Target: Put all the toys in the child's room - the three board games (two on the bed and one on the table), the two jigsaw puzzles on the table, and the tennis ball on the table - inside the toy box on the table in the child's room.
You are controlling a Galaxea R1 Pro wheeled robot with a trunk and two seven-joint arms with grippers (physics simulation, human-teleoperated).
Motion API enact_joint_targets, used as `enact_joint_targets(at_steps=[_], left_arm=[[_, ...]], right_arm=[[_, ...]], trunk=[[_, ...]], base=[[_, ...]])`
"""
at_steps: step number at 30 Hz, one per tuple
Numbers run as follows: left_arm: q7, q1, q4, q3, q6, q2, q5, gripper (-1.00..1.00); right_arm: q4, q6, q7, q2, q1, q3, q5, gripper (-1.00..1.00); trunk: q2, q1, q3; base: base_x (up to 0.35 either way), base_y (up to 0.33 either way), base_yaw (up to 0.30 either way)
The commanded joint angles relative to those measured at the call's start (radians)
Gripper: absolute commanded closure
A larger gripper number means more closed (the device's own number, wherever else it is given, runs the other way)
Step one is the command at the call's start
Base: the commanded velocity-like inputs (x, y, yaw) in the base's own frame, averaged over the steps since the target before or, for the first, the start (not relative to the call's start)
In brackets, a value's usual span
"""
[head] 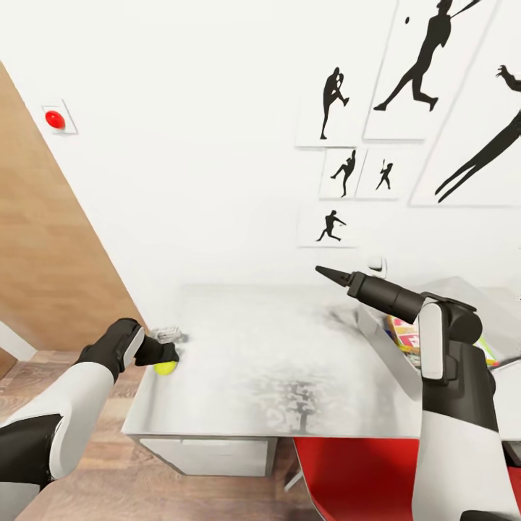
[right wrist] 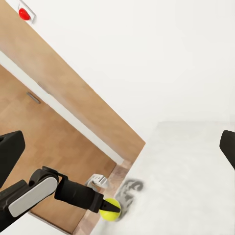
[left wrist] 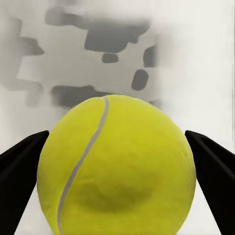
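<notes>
Yellow tennis ball (head: pixel 166 367) I grip with my left end effector (head: pixel 168 359), lower left, at the surface (head: pixel 289 362) edge; right end effector (head: pixel 327 274) stands open.

no readable text, labels, brands or numbers anywhere

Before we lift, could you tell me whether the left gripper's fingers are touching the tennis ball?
Touching, it seems: in the left wrist view both fingers meet the sides of the tennis ball with no visible gap.
</notes>
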Motion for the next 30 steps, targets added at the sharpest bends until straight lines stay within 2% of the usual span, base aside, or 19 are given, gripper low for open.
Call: enact_joint_targets(at_steps=[1, 4, 7, 8, 11, 12, 15, 16, 19, 21, 24, 25, 27, 28, 30], left_arm=[[-0.009, -0.001, -0.001, 0.008, 0.004, 0.001, -0.009, 1.00], [-0.012, -0.001, -0.001, 0.009, 0.004, 0.004, -0.008, 1.00], [-0.022, -0.001, -0.003, 0.010, 0.004, 0.007, -0.006, 1.00], [-0.027, -0.001, -0.003, 0.010, 0.004, 0.007, -0.006, 1.00], [-0.074, -0.001, -0.004, 0.009, 0.004, 0.009, -0.007, 1.00], [-0.084, -0.001, -0.004, 0.009, 0.004, 0.009, -0.007, 1.00], [-0.127, 0.000, -0.006, 0.009, 0.005, 0.015, -0.008, 1.00], [-0.133, 0.000, -0.007, 0.009, 0.005, 0.017, -0.008, 1.00], [-0.185, 0.001, -0.008, 0.009, 0.005, 0.034, -0.007, 1.00], [-0.232, 0.001, -0.009, 0.009, 0.005, 0.045, -0.007, 1.00], [-0.360, 0.002, -0.012, 0.008, 0.005, 0.079, -0.011, 1.00], [-0.383, 0.002, -0.012, 0.008, 0.005, 0.088, -0.012, 1.00], [-0.470, 0.002, -0.015, 0.006, 0.005, 0.125, -0.012, 1.00], [-0.492, 0.002, -0.015, 0.005, 0.005, 0.133, -0.012, 1.00], [-0.579, 0.003, -0.029, 0.002, 0.005, 0.166, -0.012, 1.00]], right_arm=[[-0.002, 0.004, 0.008, 0.000, 0.000, -0.004, -0.005, -1.00], [-0.005, 0.004, 0.014, -0.021, 0.014, -0.008, -0.065, -1.00], [-0.006, 0.004, 0.019, -0.085, 0.039, -0.008, -0.171, -1.00], [-0.006, 0.004, 0.019, -0.095, 0.044, -0.008, -0.190, -1.00], [-0.008, 0.004, 0.020, -0.155, 0.072, -0.009, -0.289, -1.00], [-0.009, 0.004, 0.020, -0.165, 0.077, -0.009, -0.302, -1.00], [-0.013, 0.004, 0.022, -0.231, 0.109, -0.025, -0.365, -1.00], [-0.013, 0.004, 0.022, -0.242, 0.114, -0.030, -0.375, -1.00], [-0.014, 0.004, 0.024, -0.295, 0.149, -0.070, -0.435, -1.00], [-0.014, 0.004, 0.029, -0.313, 0.169, -0.085, -0.457, -1.00], [-0.015, 0.004, 0.059, -0.344, 0.203, -0.101, -0.473, -1.00], [-0.015, 0.004, 0.067, -0.350, 0.206, -0.102, -0.474, -1.00], [-0.016, 0.004, 0.101, -0.370, 0.214, -0.110, -0.476, -1.00], [-0.016, 0.004, 0.109, -0.373, 0.215, -0.113, -0.477, -1.00], [-0.016, 0.004, 0.129, -0.382, 0.217, -0.134, -0.478, -1.00]], trunk=[[-0.002, 0.001, 0.000], [-0.002, 0.001, 0.004], [-0.002, 0.001, 0.009], [-0.002, 0.001, 0.011], [-0.002, 0.001, 0.015], [-0.002, 0.001, 0.017], [-0.002, 0.001, 0.022], [-0.002, 0.001, 0.023], [-0.002, 0.001, 0.028], [-0.002, 0.001, 0.031], [-0.002, 0.001, 0.036], [-0.002, 0.001, 0.037], [-0.002, 0.001, 0.040], [-0.002, 0.001, 0.042], [-0.002, 0.001, 0.045]], base=[[0.000, 0.000, -0.066], [0.000, 0.000, -0.071], [0.000, 0.000, -0.076], [0.000, 0.000, -0.076], [0.000, 0.000, -0.077], [0.000, 0.000, -0.077], [0.000, 0.000, -0.077], [0.000, 0.000, -0.077], [0.000, 0.000, -0.080], [0.000, 0.000, -0.088], [0.000, 0.000, -0.109], [0.000, 0.000, -0.120], [0.000, 0.000, -0.128], [0.000, 0.000, -0.133], [0.000, 0.000, -0.136]])
